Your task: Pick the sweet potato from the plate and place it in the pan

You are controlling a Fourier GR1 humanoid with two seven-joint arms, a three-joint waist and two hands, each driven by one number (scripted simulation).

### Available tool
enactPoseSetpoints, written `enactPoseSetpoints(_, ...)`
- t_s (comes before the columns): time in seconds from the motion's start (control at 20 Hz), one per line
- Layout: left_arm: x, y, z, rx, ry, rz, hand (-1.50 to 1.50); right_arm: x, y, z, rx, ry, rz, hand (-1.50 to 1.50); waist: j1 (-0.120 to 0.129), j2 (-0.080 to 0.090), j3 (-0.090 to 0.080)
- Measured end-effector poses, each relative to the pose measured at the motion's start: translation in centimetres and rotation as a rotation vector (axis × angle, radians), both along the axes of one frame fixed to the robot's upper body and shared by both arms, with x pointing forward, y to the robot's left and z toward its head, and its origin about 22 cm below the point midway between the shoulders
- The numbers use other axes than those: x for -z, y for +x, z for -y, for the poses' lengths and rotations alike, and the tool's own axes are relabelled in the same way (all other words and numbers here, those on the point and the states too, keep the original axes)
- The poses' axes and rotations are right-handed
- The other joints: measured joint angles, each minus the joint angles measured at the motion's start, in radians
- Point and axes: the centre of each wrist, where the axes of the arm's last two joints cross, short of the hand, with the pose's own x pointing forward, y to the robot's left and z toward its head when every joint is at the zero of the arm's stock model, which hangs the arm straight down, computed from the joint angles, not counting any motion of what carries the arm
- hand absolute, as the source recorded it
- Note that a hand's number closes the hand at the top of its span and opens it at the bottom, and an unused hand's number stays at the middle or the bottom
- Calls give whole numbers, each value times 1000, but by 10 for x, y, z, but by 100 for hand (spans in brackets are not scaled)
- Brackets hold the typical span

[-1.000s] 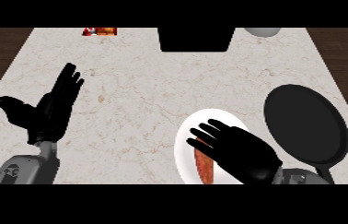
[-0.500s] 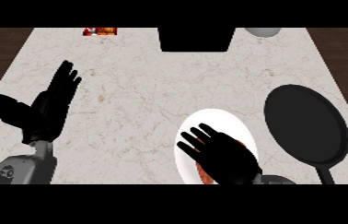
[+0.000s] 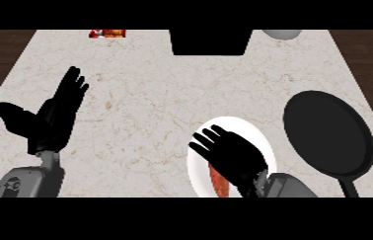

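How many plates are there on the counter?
1. The white plate lies near the counter's front edge, left of the black pan, partly covered by the right hand.

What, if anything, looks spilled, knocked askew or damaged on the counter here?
Nothing stands out. The sweet potato lies on the white plate under the right robot hand; the black pan sits flat beside it.

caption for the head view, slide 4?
Right hand open over sweet potato on white plate; black pan alongside; left hand resting.
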Motion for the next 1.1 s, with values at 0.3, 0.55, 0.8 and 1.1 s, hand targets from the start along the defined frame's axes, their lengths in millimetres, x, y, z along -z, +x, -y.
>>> enactPoseSetpoints(0.3,-6,3,4,7,-3,-2,0,28,3,-10,-3,-18,-11,-150,0,0,0)
enactPoseSetpoints(0.55,-4,-1,1,3,1,4,0,49,8,-8,4,5,-21,-150,0,0,0)
enactPoseSetpoints(0.8,-2,-1,-1,2,7,-2,0,66,17,-9,8,14,-50,-150,0,0,0)
enactPoseSetpoints(1.1,-7,0,1,1,0,-1,0,82,17,-23,-45,27,-48,150,1,-4,-3)
